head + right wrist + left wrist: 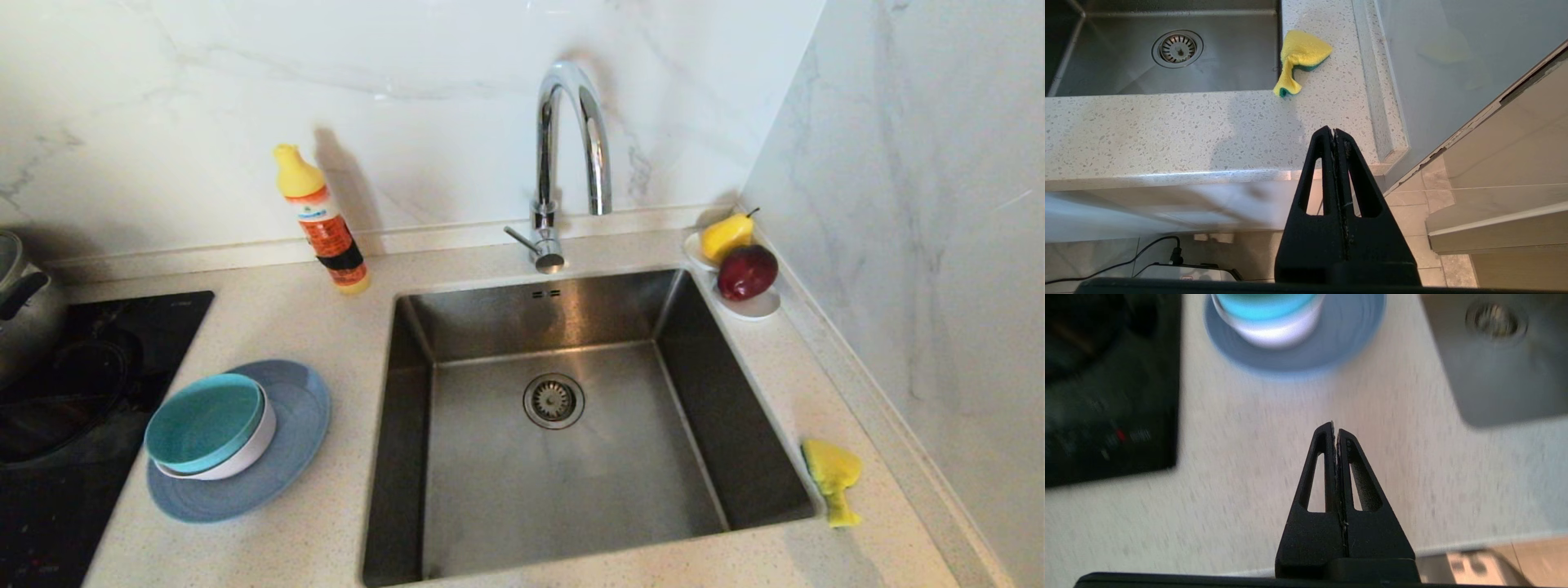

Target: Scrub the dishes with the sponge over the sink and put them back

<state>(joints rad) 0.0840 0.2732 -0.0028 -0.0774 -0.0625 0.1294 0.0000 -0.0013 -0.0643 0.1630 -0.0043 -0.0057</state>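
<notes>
Lying crumpled on the speckled countertop (571,253), the sponge (831,478) sat just beside the right rim of the sink (547,425), its yellow face up and folded into a twist (a sliver of the green scouring face showed in the right wrist view). Left of the sink, well apart from the sponge, the dishes formed one stack: a teal bowl (204,420) nested in a pale bowl (245,461), both on a wide blue-grey plate (286,465). Behind the sink rose the curved chrome tap (571,155); a yellow-capped bottle (322,220) stood to its left, and a small white dish (755,306) with a pear (727,235) and an apple (747,272) occupied the far right corner. A black hob (82,408) and a steel pot (24,302) lay left of the stack. The left gripper (1336,428) hung over bare counter near the stack, jaws pressed together and empty. The right gripper (1334,132) stood off the counter's near edge, jaws likewise together, holding nothing.
</notes>
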